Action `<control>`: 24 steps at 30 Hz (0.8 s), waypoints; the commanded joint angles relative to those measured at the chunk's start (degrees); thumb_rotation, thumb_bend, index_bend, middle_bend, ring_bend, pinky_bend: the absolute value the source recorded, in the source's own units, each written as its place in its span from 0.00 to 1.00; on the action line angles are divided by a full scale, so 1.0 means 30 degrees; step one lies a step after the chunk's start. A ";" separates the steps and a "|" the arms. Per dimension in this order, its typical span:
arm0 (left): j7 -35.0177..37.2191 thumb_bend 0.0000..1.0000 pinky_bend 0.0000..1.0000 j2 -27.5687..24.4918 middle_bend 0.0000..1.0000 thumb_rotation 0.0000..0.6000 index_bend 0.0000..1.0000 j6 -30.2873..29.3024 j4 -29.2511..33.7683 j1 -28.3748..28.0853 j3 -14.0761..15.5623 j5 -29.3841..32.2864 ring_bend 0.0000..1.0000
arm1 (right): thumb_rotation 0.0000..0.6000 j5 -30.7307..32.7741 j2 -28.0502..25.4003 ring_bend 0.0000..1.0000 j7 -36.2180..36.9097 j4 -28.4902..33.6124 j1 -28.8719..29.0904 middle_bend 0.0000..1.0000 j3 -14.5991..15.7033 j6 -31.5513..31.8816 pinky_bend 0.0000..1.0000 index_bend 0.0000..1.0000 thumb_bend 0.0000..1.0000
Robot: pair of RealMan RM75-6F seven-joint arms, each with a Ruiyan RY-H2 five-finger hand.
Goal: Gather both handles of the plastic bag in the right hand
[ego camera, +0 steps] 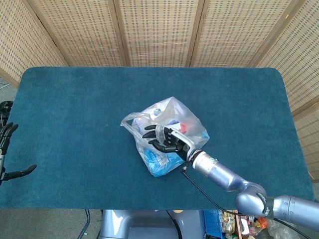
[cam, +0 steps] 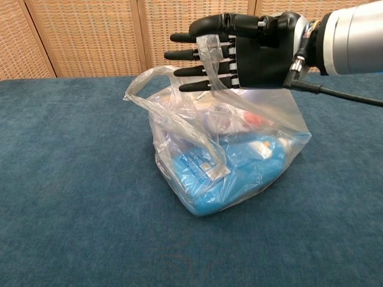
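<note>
- Bag [cam: 230,161] sits on the blue table [ego camera: 75,109] a little right of centre and toward the near side, bulging with blue packets and other goods.
- One handle [cam: 210,54] is looped over the fingers [cam: 197,57] of the right hand [cam: 239,51], which lie straight and spread, pointing left above the bag; the loop rides on them like a hook rather than being clenched.
- That flat, slid-through pose probably keeps the loop open so the fingers can reach on toward the second one.
- The other handle [cam: 146,86] stands free at the bag's upper left, just beyond the fingertips and untouched.
- The left hand [ego camera: 7,154] hangs at the table's left edge, well apart from the bag, fingers apart and holding nothing.
- Open cloth lies all round the bag; the near edge is the closest limit, and the screen [ego camera: 159,30] behind the far edge is well away.
</note>
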State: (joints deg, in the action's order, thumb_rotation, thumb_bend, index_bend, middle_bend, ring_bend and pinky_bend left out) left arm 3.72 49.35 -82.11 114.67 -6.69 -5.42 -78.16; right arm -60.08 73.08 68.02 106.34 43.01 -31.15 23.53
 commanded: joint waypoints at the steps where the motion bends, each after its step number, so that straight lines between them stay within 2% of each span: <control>1: -0.0145 0.05 0.00 0.0052 0.00 1.00 0.00 0.0047 0.0014 -0.0039 -0.0023 0.0095 0.00 | 1.00 -0.0280 0.0282 0.33 0.1660 -0.0617 -0.0768 0.44 -0.1468 -0.1501 0.33 0.32 0.59; 4: -0.0384 0.05 0.00 0.0117 0.00 1.00 0.00 0.0167 0.0045 -0.0112 -0.0033 0.0225 0.00 | 1.00 -0.0621 0.0330 0.38 0.2199 -0.0708 -0.1093 0.48 -0.2104 -0.2300 0.37 0.34 0.59; 7: -0.0557 0.05 0.00 0.0159 0.00 1.00 0.00 0.0290 0.0099 -0.0183 -0.0029 0.0289 0.00 | 1.00 -0.0766 0.0329 0.38 0.2532 -0.0708 -0.1245 0.48 -0.2633 -0.2889 0.37 0.35 0.57; 12: -0.0833 0.05 0.00 0.0220 0.00 1.00 0.00 0.0347 0.0224 -0.0241 -0.0052 0.0418 0.00 | 1.00 -0.0743 0.0784 0.37 0.2938 -0.1037 -0.1600 0.48 -0.3852 -0.3667 0.34 0.34 0.42; 15: -0.0864 0.05 0.00 0.0224 0.00 1.00 0.00 0.0448 0.0217 -0.0292 -0.0095 0.0597 0.00 | 1.00 -0.0119 0.1707 0.37 0.3704 -0.1426 -0.1652 0.48 -0.4917 -0.3947 0.34 0.34 0.38; 19: -0.0866 0.05 0.00 0.0212 0.00 1.00 0.00 0.0494 0.0232 -0.0316 -0.0108 0.0637 0.00 | 1.00 -0.0088 0.2543 0.37 0.3643 -0.1946 -0.1763 0.48 -0.5808 -0.4651 0.25 0.34 0.35; 22: -0.0860 0.05 0.00 0.0209 0.00 1.00 0.00 0.0523 0.0239 -0.0324 -0.0112 0.0677 0.00 | 1.00 -0.0009 0.3094 0.33 0.3219 -0.2437 -0.1728 0.48 -0.6072 -0.4910 0.17 0.35 0.34; 24: -0.0860 0.05 0.00 0.0203 0.00 1.00 0.00 0.0553 0.0235 -0.0337 -0.0113 0.0696 0.00 | 1.00 0.0169 0.3408 0.31 0.2977 -0.2699 -0.1701 0.48 -0.6239 -0.5054 0.15 0.35 0.34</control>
State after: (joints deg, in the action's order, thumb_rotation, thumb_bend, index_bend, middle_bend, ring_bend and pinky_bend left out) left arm 1.14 49.97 -80.44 115.37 -7.71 -5.76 -76.07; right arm -59.98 82.70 77.48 98.72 37.87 -49.43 8.77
